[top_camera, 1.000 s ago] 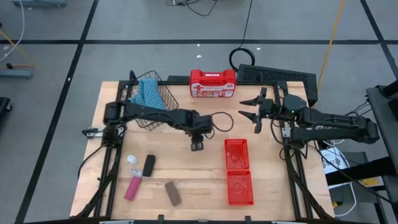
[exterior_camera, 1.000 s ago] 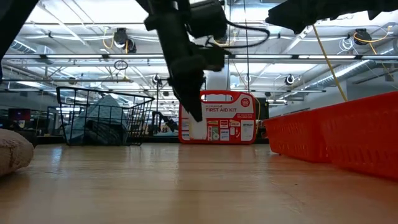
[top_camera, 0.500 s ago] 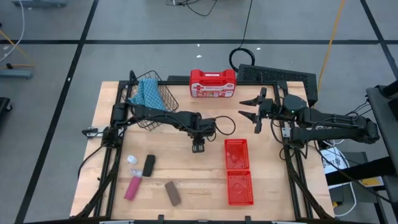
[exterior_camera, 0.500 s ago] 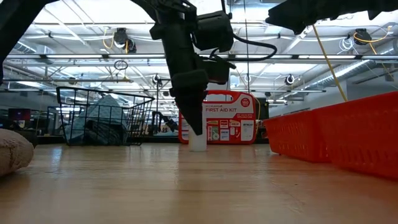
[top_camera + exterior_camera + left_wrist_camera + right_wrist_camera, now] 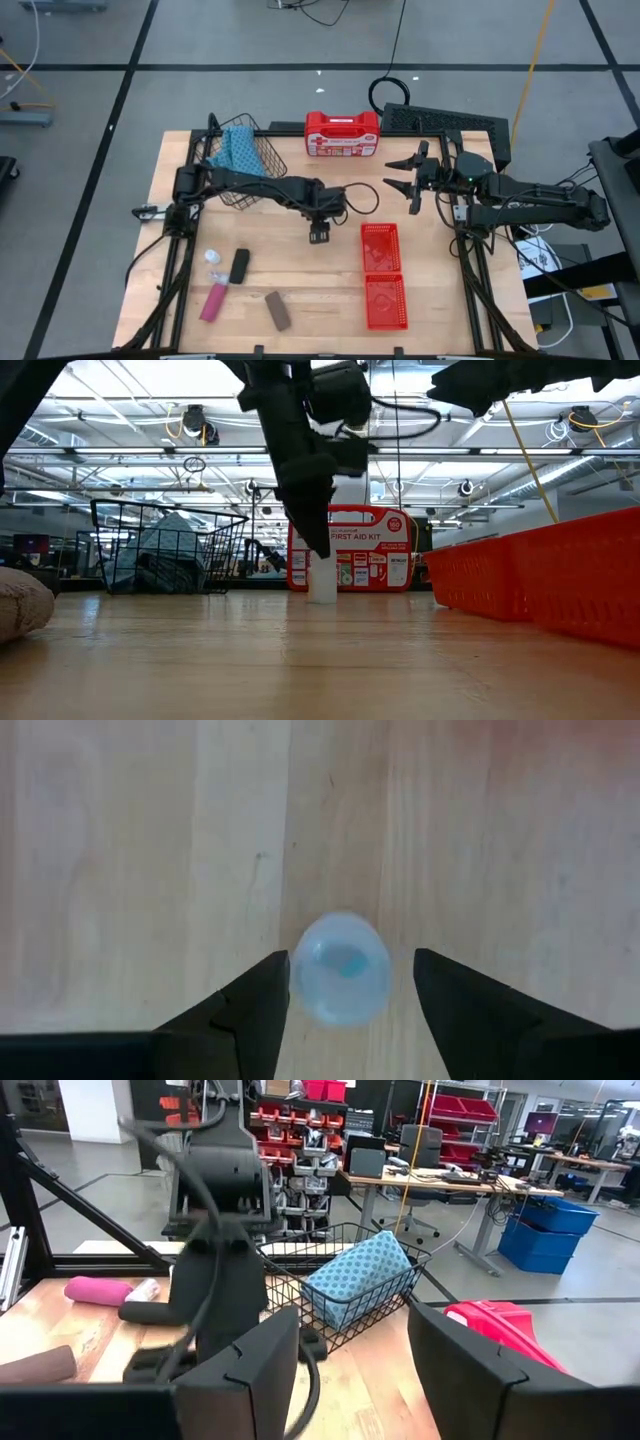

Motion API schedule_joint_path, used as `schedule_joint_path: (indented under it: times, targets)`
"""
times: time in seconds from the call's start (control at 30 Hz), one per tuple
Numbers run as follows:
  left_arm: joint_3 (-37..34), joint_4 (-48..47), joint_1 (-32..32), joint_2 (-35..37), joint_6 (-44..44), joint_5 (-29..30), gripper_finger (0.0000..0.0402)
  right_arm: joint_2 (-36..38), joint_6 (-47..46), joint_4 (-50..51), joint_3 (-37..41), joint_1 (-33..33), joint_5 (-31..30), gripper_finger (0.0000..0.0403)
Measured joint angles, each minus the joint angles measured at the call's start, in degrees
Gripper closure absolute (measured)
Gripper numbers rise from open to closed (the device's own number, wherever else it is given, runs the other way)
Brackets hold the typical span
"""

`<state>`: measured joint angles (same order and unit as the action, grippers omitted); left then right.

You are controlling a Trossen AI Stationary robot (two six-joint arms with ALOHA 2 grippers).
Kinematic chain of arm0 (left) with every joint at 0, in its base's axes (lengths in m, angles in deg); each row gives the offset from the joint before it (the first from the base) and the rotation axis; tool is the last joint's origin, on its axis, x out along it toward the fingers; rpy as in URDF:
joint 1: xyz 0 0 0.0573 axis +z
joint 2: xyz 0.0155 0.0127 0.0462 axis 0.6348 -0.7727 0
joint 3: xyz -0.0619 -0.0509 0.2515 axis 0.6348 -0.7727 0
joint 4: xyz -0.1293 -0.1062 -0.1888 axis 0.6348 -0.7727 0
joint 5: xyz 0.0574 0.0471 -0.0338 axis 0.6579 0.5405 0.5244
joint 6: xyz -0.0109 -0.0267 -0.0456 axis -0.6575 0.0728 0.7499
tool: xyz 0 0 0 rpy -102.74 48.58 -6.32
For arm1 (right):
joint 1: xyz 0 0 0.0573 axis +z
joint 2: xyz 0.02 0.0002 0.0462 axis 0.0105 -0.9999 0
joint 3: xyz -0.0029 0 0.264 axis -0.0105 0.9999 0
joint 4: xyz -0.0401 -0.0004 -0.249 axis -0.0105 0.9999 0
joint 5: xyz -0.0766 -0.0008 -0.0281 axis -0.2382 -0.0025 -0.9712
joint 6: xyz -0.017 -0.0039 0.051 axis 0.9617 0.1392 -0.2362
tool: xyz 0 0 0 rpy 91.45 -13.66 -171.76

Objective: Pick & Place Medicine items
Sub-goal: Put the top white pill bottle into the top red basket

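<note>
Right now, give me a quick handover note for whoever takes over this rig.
Left gripper: open, over a white bottle standing on the table left of the red bins; jaws clear of it.
Right gripper: open, empty, waiting near the first aid kit.
At front left: another bottle, black, pink and brown pieces.
Done: one bottle set down mid-table.
Left: the other items.

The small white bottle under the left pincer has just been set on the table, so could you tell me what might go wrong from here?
1. The white bottle stands between the open fingers of the left pincer; one finger lies close to it, so a sideways drift while lifting could tip it.
2. It stands on bare wood beside the red bin, not inside, so it may need regrasping.
3. The right pincer waits apart.
</note>
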<state>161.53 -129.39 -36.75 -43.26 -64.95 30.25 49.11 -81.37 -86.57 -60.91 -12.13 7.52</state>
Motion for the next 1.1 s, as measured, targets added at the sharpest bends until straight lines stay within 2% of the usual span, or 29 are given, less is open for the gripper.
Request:
schedule_joint_path:
  times: [0.17,0.27,0.47,0.63,0.77,0.87,1.1]
  targets:
    - [-0.16,-2.90,0.65,7.18,0.50,-1.15,0.0176,-0.24,-0.19,0.25,0.00,-0.01,-0.28,0.0219]
    - [-4.34,1.63,0.38,15.14,-1.09,-1.69,0.0176,-0.77,-0.62,0.35,0.00,-0.02,-0.34,0.0219]
    - [-23.03,18.08,-0.95,36.35,-0.54,-1.55,0.0176,-2.08,-1.77,1.47,0.00,0.00,-0.34,0.0219]
    - [-37.83,29.78,-2.42,53.58,2.98,2.66,0.0176,-6.08,-5.35,-0.83,-0.49,0.00,-0.44,0.0219]
    - [-44.94,33.12,-4.30,65.04,3.56,5.55,0.0176,-14.22,-6.07,1.70,-5.97,0.40,-0.29,0.0212]
    - [-47.48,33.75,-5.78,71.36,3.83,7.28,0.0176,-22.69,-5.18,8.90,-13.65,1.43,-0.20,0.0203]
    - [-50.49,33.54,-7.02,76.03,4.02,9.14,0.0176,-44.37,-1.38,27.41,-32.88,3.96,-0.14,0.0162]
